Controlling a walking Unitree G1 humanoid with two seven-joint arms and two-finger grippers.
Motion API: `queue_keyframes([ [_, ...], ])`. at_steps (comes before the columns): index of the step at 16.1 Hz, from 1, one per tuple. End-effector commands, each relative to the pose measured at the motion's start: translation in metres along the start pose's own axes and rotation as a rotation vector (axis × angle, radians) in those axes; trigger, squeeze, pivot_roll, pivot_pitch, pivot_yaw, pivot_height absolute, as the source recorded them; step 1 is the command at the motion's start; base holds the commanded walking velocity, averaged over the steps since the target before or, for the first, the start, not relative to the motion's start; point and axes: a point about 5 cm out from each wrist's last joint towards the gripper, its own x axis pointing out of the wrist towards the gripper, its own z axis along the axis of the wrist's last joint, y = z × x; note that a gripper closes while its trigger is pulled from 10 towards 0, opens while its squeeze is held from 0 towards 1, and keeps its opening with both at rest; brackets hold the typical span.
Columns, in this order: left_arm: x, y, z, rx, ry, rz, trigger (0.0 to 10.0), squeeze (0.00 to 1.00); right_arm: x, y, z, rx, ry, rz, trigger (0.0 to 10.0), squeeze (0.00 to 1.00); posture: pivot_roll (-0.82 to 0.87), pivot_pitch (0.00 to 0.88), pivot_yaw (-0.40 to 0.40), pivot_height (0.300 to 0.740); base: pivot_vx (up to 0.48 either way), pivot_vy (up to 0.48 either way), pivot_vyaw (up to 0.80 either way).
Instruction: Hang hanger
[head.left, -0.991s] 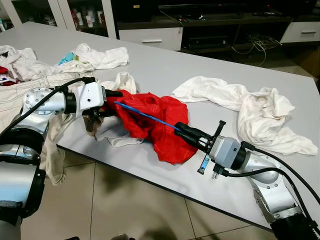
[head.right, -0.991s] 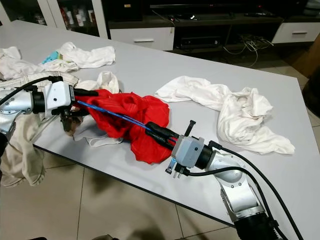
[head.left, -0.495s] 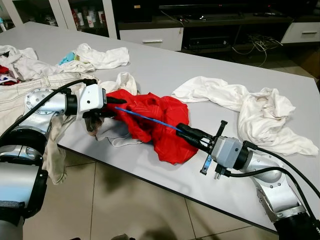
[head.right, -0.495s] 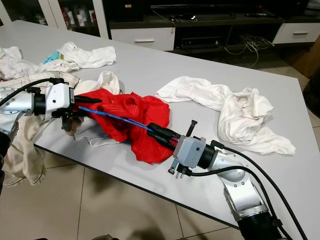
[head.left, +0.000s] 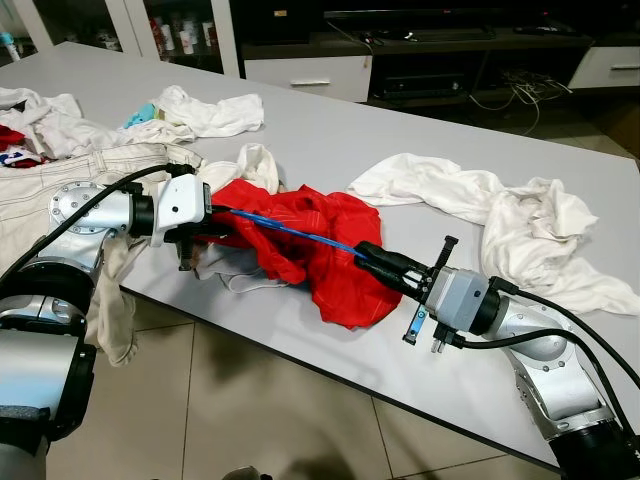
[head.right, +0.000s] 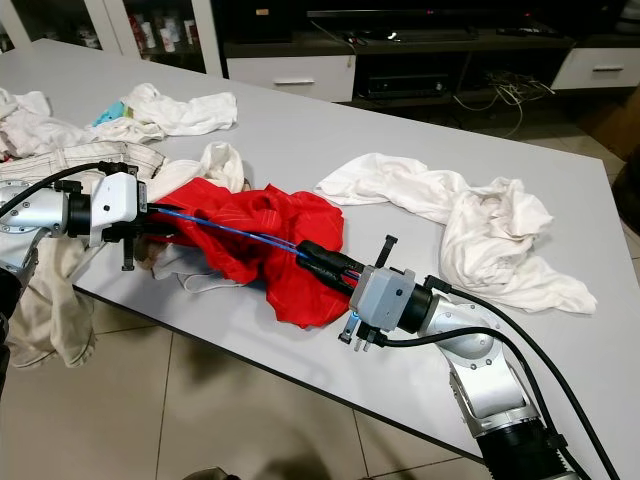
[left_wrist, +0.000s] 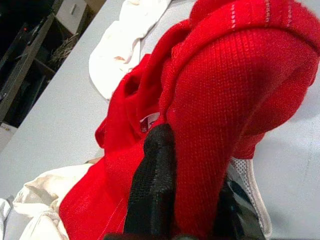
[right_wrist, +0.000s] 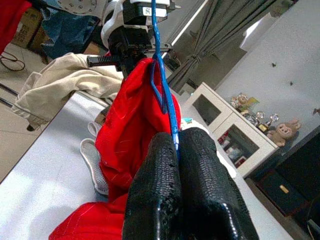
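A red knitted garment (head.left: 315, 250) lies bunched near the front edge of the grey table (head.left: 330, 130). A thin blue hanger (head.left: 300, 233) runs across it from one gripper to the other. My right gripper (head.left: 372, 258) is shut on the hanger's near end; in the right wrist view the blue wire (right_wrist: 165, 95) comes out from between its pressed fingers (right_wrist: 160, 200). My left gripper (head.left: 222, 218) is at the garment's left edge, shut on the red cloth. In the left wrist view a black finger (left_wrist: 152, 190) presses against the red knit (left_wrist: 235, 75).
A long white garment (head.left: 500, 215) lies to the right of the red one. Beige jeans (head.left: 60, 180) and more white clothes (head.left: 215, 112) cover the table's left side, with some cloth hanging over the edge. Tiled floor (head.left: 250, 400) lies below, and a low cabinet (head.left: 300, 75) stands behind.
The left gripper has turned and its fingers have come together on the red cloth. The hanger's far end has dropped lower toward that gripper. The right gripper keeps its hold.
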Motion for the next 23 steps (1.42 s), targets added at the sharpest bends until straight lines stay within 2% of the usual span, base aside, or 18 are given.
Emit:
queue_keyframes([
  [1, 0.000, 0.002, 0.002, 0.001, -0.023, 0.033, 0.0, 0.00, 0.003, -0.010, 0.010, -0.026, -0.049, -0.023, 10.0, 0.00, -0.05, 0.000, 0.015, 0.740, 0.000, 0.000, 0.00],
  [7, 0.000, 0.004, 0.000, -0.013, -0.036, 0.127, 0.0, 0.00, 0.002, -0.010, 0.010, 0.006, -0.050, -0.018, 10.0, 0.00, -0.05, 0.000, 0.018, 0.740, 0.000, 0.000, 0.00],
  [8, 0.002, 0.002, -0.001, -0.015, -0.039, 0.122, 0.0, 0.00, 0.000, -0.007, 0.011, 0.030, -0.047, 0.019, 10.0, 1.00, -0.05, 0.000, 0.017, 0.740, 0.000, 0.000, 0.00],
  [10, 0.004, 0.001, -0.001, -0.019, -0.044, 0.122, 0.0, 0.00, 0.001, -0.003, 0.012, 0.047, -0.027, 0.065, 10.0, 1.00, -0.05, 0.000, 0.017, 0.740, 0.000, 0.000, 0.00],
  [11, 0.005, 0.000, -0.001, -0.020, -0.046, 0.124, 0.0, 0.00, 0.001, -0.005, 0.014, 0.067, -0.029, 0.063, 10.0, 0.00, -0.05, 0.000, 0.017, 0.740, 0.000, 0.000, 0.00],
  [12, 0.005, 0.000, -0.001, -0.020, -0.046, 0.124, 0.0, 0.00, 0.001, -0.006, 0.015, 0.079, -0.032, 0.058, 10.0, 0.00, -0.05, 0.000, 0.017, 0.740, 0.000, 0.000, 0.00],
  [17, 0.008, -0.002, -0.004, -0.076, -0.083, 0.170, 0.0, 0.00, -0.008, -0.038, 0.027, 0.216, -0.084, -0.098, 10.0, 0.00, -0.06, 0.000, 0.015, 0.740, 0.000, 0.000, 0.00],
  [19, 0.004, 0.008, 0.000, -0.152, -0.172, 0.281, 0.0, 0.00, -0.017, -0.058, 0.027, 0.290, -0.109, -0.250, 10.0, 0.00, -0.06, 0.000, 0.016, 0.740, 0.000, 0.000, 0.00],
  [21, -0.001, 0.013, 0.001, -0.206, -0.236, 0.351, 0.0, 0.00, -0.026, -0.074, 0.029, 0.309, -0.141, -0.386, 10.0, 0.00, -0.07, 0.000, 0.019, 0.740, 0.000, 0.000, 0.00],
  [22, -0.004, 0.013, 0.000, -0.235, -0.265, 0.396, 0.0, 0.00, -0.036, -0.088, 0.026, 0.313, -0.137, -0.526, 10.0, 0.00, -0.07, 0.000, 0.020, 0.740, 0.000, 0.000, 0.00],
  [23, -0.007, 0.013, -0.001, -0.263, -0.303, 0.437, 0.0, 0.00, -0.045, -0.095, 0.017, 0.333, -0.095, -0.630, 10.0, 0.00, -0.07, 0.000, 0.020, 0.740, 0.000, 0.000, 0.00],
])
